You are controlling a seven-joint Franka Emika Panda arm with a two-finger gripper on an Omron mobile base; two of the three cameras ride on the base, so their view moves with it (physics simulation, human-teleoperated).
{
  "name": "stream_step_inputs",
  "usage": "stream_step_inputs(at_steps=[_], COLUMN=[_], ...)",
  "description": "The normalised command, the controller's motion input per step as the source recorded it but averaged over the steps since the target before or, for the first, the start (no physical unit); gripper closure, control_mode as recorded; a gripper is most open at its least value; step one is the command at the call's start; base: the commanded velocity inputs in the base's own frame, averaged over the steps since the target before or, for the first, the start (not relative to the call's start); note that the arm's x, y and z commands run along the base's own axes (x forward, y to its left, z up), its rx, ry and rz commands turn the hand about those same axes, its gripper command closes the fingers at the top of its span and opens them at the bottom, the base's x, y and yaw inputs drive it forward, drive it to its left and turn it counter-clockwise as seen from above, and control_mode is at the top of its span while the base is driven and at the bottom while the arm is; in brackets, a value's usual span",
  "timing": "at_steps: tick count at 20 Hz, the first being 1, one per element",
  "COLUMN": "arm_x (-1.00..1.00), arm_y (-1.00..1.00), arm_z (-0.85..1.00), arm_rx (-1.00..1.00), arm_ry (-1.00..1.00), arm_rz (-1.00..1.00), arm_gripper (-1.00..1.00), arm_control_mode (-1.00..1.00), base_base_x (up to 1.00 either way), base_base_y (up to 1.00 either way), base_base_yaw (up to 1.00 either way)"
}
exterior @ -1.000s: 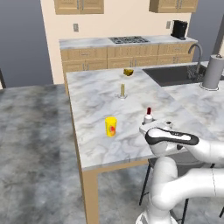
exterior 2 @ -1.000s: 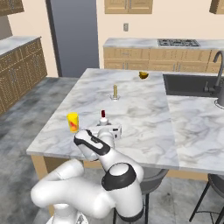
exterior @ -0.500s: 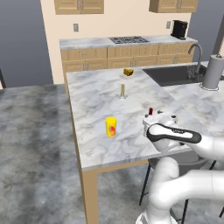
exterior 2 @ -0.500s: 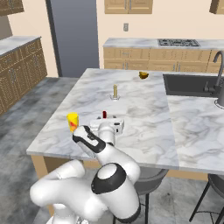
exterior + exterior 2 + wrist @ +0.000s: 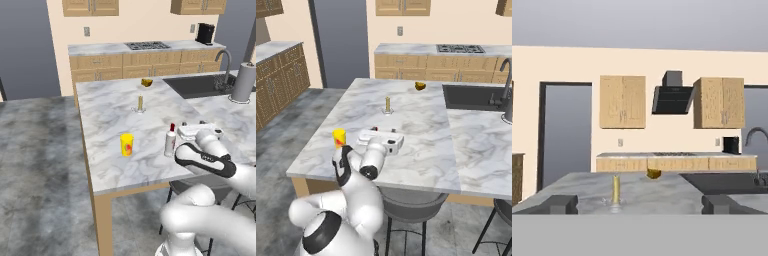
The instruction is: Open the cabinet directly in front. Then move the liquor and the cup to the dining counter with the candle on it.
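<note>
Marble-topped dining counter (image 5: 112,117) with tan wood sides fills the middle of the room; grey veined floor around it. Back wall has a wood counter run with a stovetop (image 5: 146,45), wall cabinets (image 5: 622,101) either side of a black hood (image 5: 672,97), a dark doorway on the left. Black sink (image 5: 196,85) with a faucet (image 5: 223,62) is set in the counter's right part; grey paper-towel roll (image 5: 243,82) stands beside it. Small dark appliance (image 5: 204,33) on the back counter's right end.

On the marble: candle (image 5: 140,103) upright mid-counter, a yellow-brown bowl-like item (image 5: 146,82) further back, too small to tell. Cup (image 5: 126,144) stands near the front edge. Liquor (image 5: 170,141) stands upright to the cup's right, apart from it, just beside the hand.

Arm rises from the base, bends at the counter's front edge, forearm lying level just over the marble. Gripper (image 5: 639,204) points horizontally toward the back wall; fingertips (image 5: 559,204) stand wide apart, jaws open, nothing between them. In the hand view the candle sits between the tips, far off. Liquor is free of the gripper, on the left side of the hand in the left base view.
</note>
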Motion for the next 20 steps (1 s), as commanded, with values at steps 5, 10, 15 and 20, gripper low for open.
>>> stream_step_inputs(at_steps=[5,10,15,20], arm_x=[-1.0,-1.0,-0.19,-0.87], arm_y=[-0.94,-0.78,-0.2,0.22], arm_z=[-0.03,0.0,0.12,0.62], arm_rx=[0.04,0.08,0.04,0.01], arm_ry=[-0.24,-0.31,-0.11,-0.33], arm_rz=[-0.02,-0.04,-0.06,0.03], arm_gripper=[-1.0,-1.0,-1.0,-1.0], arm_control_mode=[-1.0,-1.0,-1.0,-1.0], base_base_x=[0.0,0.0,0.0,0.0], base_base_y=[0.0,0.0,0.0,0.0], base_base_yaw=[0.0,0.0,0.0,0.0])
